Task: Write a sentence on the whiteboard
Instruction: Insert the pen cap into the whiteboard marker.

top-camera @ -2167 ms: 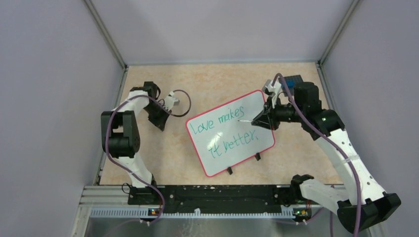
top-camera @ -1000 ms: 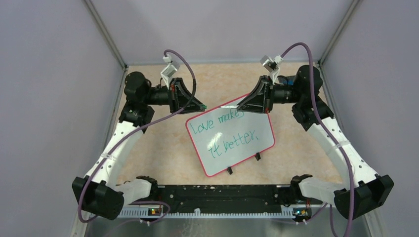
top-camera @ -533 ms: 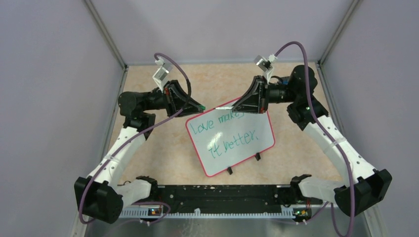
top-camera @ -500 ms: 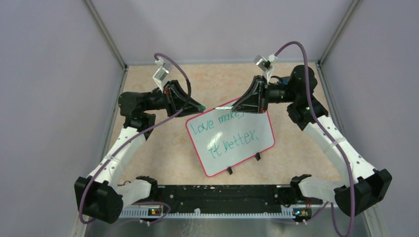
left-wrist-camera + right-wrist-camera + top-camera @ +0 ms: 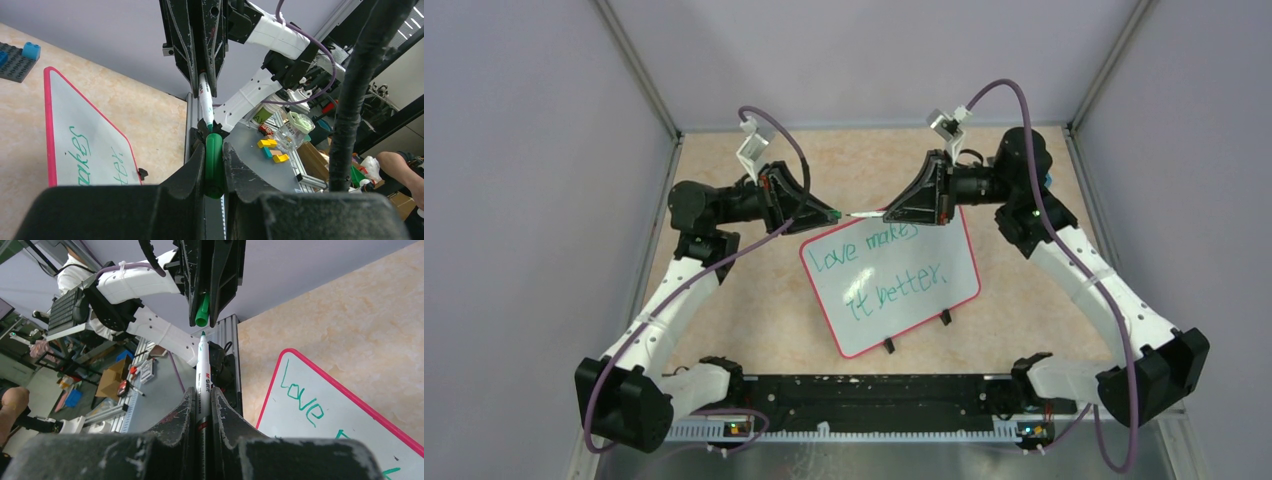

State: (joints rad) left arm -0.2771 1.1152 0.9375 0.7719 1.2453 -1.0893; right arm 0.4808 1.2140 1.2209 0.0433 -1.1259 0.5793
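Top external view: the whiteboard (image 5: pixel 919 300) lies flat and skewed on the counter (image 5: pixel 754 310), roughly midway between the two arms. It carries green script reading "Love makes it better".
Left jaws: narrow, clamped on a green cap (image 5: pixel 214 162), held in the air above the whiteboard's far left corner.
Right jaws: almost closed, gripping the marker (image 5: pixel 202 375) by its barrel above the whiteboard's far edge, nib aimed at the cap.
Cap and nib: in line, nib at the cap's mouth. That it has not yet entered can be told from the right wrist view.
Change noted: two seconds ago the marker's nib was in the air above the whiteboard near the word "makes", and the left arm sat folded well to the whiteboard's left. Both arms have since risen and converged. Over the last half second the gap between cap and nib has narrowed.
Meaning for the task: in my judgement the sentence is finished and the step in hand is recapping the marker.
Next move requires: a straight push along the marker's axis until the cap seats.
Risk: slight misalignment could smear ink on the cap's rim or twist the marker in its grip.
Also present: a dark studded plate (image 5: pixel 15 60) with a blue brick (image 5: pixel 31 50), beyond the whiteboard's far corner.
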